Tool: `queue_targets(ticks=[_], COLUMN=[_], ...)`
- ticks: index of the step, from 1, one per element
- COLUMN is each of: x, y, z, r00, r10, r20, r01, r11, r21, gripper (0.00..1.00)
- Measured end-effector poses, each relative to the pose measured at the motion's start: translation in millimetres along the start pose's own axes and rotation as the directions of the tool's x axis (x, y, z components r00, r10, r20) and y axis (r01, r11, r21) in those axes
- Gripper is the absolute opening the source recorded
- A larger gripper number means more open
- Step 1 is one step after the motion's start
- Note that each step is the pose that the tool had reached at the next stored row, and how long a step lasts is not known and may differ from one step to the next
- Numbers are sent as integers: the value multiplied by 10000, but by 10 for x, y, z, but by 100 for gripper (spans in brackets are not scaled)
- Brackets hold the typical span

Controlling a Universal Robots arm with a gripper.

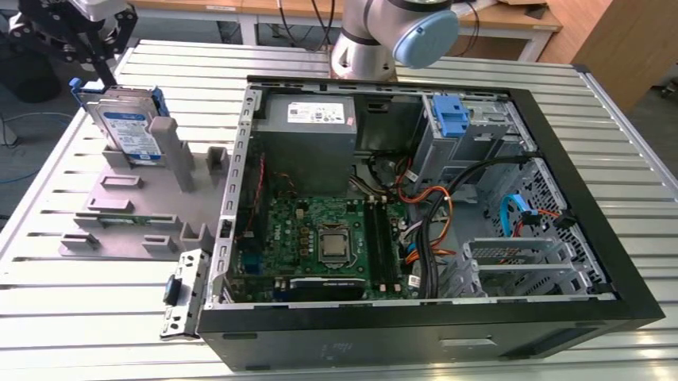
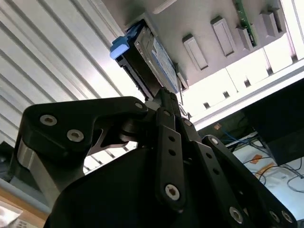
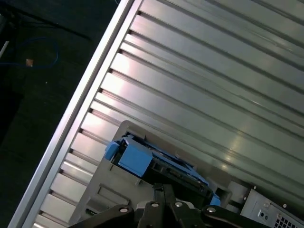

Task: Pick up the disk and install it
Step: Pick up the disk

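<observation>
Shows the disk (image 1: pixel 127 127) upright in a grey rack (image 1: pixel 138 198) on the counter (image 1: pixel 85 317), at ten o'clock in the exterior view, outside the open computer case (image 1: pixel 424 341). Shows the claw (image 2: pixel 167 97) clenched at its top edge; actual grasp not discernible. Not yet lifted or installed.

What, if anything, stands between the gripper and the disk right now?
Nothing visible does. The gripper hangs just above the disk, which stands upright in the grey holder beside the open computer case.
</observation>
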State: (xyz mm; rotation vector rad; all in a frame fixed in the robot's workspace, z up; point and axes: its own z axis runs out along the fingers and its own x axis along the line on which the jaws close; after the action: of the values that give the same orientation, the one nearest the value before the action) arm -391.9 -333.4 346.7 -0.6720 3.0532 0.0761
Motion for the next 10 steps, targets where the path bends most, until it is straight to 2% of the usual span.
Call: queue_targets(ticks=[3, 5, 7, 10], x=[0, 0, 0, 0], y=[0, 0, 0, 0], z=[0, 0, 0, 0], r00=[9985, 9960, 9919, 9837], r10=[-538, -897, -1270, -1798], r20=[-24, -39, -54, -76], r01=[538, 897, 1270, 1797], r11=[9985, 9960, 9919, 9837], r21=[-14, -24, -35, -51], gripper=[11, 11, 11, 11])
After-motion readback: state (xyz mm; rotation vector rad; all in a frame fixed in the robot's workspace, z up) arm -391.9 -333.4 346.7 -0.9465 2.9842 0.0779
